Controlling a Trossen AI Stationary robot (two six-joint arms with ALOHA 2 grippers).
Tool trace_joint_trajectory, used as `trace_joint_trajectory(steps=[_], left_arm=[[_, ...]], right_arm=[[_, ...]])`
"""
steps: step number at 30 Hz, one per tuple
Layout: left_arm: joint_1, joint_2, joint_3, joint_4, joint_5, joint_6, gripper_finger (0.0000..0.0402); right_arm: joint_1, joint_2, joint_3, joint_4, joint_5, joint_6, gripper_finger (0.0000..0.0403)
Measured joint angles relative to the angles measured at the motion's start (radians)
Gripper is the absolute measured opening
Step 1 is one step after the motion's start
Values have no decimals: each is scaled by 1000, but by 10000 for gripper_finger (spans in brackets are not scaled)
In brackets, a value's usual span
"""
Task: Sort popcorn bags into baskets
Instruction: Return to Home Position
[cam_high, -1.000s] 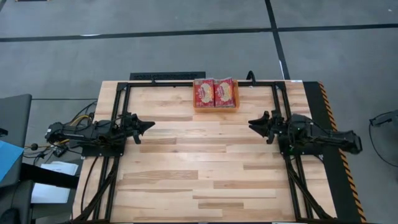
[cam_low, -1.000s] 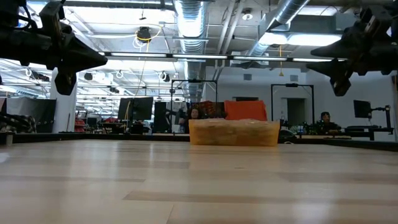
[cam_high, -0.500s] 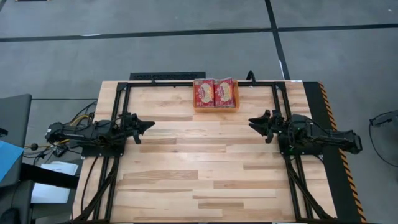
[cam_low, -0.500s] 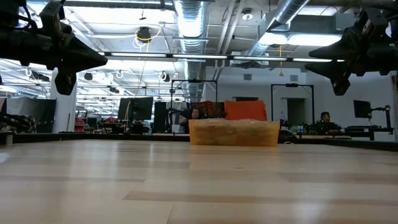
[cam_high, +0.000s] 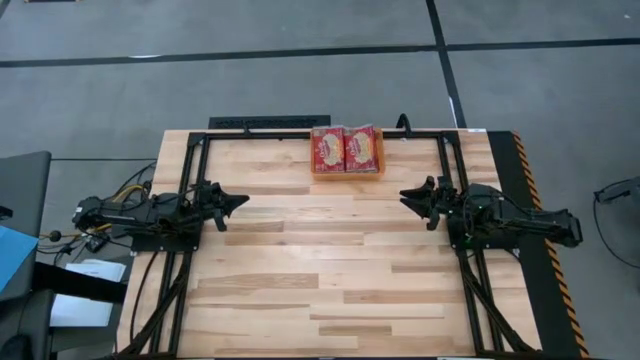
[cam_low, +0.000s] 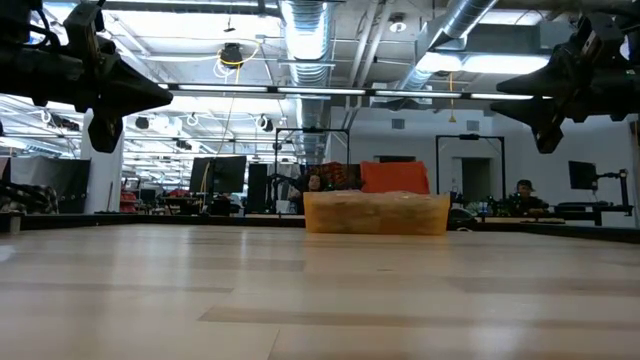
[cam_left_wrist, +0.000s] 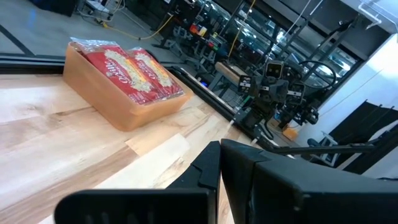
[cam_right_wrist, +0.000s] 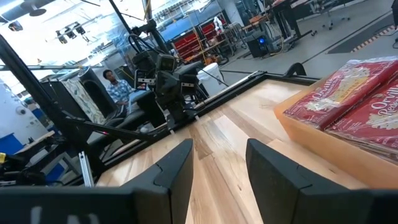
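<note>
The popcorn bags (cam_high: 345, 149) are red packets with cream centres, lying in two side-by-side stacks inside the orange basket (cam_high: 345, 172). The basket stands on its base at the middle of the table's far edge. It also shows in the low view as basket (cam_low: 376, 213), in the left wrist view as basket (cam_left_wrist: 118, 102), and in the right wrist view as basket (cam_right_wrist: 323, 140). My left gripper (cam_high: 243, 200) hovers shut above the table's left side, pointing right. My right gripper (cam_high: 403, 196) hovers open above the right side, pointing left. Both are well short of the basket and hold nothing.
A black metal frame (cam_high: 300, 133) runs along the table's far edge and down both sides under the arms. Yellow-black striped tape (cam_high: 530, 190) marks the right edge. Bare wooden tabletop (cam_high: 320, 260) lies between the grippers. People sit in the room beyond (cam_low: 522, 190).
</note>
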Motion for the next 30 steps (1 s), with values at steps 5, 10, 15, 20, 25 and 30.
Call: trace_joint_trajectory(steps=[5, 10, 15, 20, 25, 30], left_arm=[[0, 0, 0, 0, 0, 0, 0], [0, 0, 0, 0, 1, 0, 0], [0, 0, 0, 0, 4, 0, 0], [0, 0, 0, 0, 4, 0, 0], [0, 0, 0, 0, 3, 0, 0], [0, 0, 0, 0, 3, 0, 0]], right_arm=[[0, 0, 0, 1, 0, 0, 174], [0, 0, 0, 2, 0, 0, 180], [0, 0, 0, 2, 0, 0, 184], [0, 0, 0, 2, 0, 0, 185], [0, 0, 0, 2, 0, 0, 179], [0, 0, 0, 2, 0, 0, 173]])
